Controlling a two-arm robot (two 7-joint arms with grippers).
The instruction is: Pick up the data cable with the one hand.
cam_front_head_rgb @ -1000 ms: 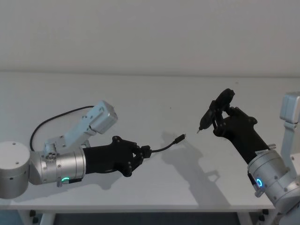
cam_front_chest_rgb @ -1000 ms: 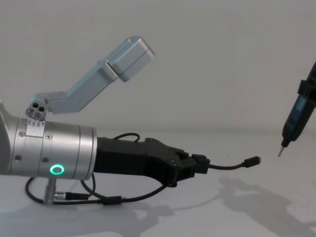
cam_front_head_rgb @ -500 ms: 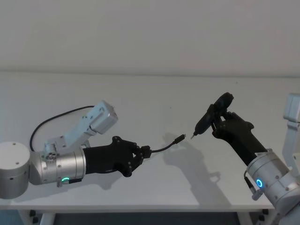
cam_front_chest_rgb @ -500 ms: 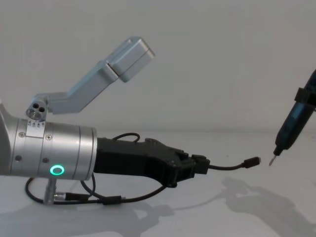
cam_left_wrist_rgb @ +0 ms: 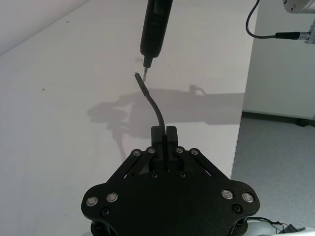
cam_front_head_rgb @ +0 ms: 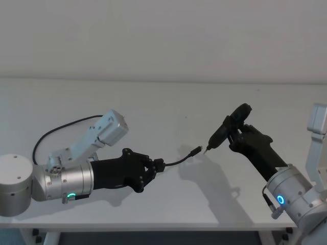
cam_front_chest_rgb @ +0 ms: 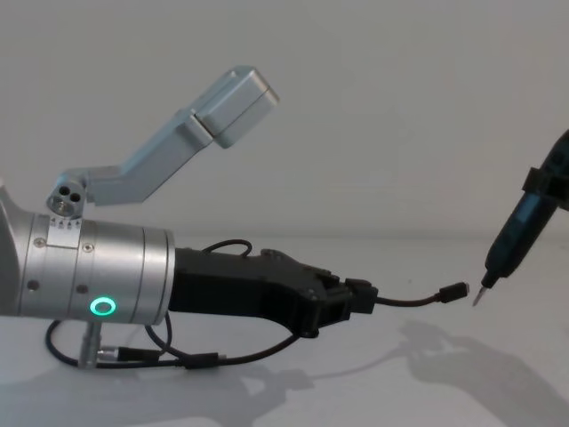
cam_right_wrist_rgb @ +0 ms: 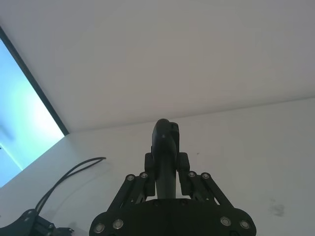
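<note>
My black two-finger left gripper (cam_front_head_rgb: 155, 165), over the white worktop's (cam_front_head_rgb: 153, 102) middle, clamps the thin black data cable (cam_front_head_rgb: 179, 161), which I judge light, floppy, best held near its plug (cam_front_head_rgb: 196, 150); my right gripper (cam_front_head_rgb: 235, 133), beside that plug, clamps a dark pen-like tool (cam_front_head_rgb: 217, 138).

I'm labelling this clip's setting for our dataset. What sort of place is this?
Probably a robotics lab or test bench: a white table against a plain wall, with the left gripper clamped on a data cable and the right gripper holding a pen-like tool.
</note>
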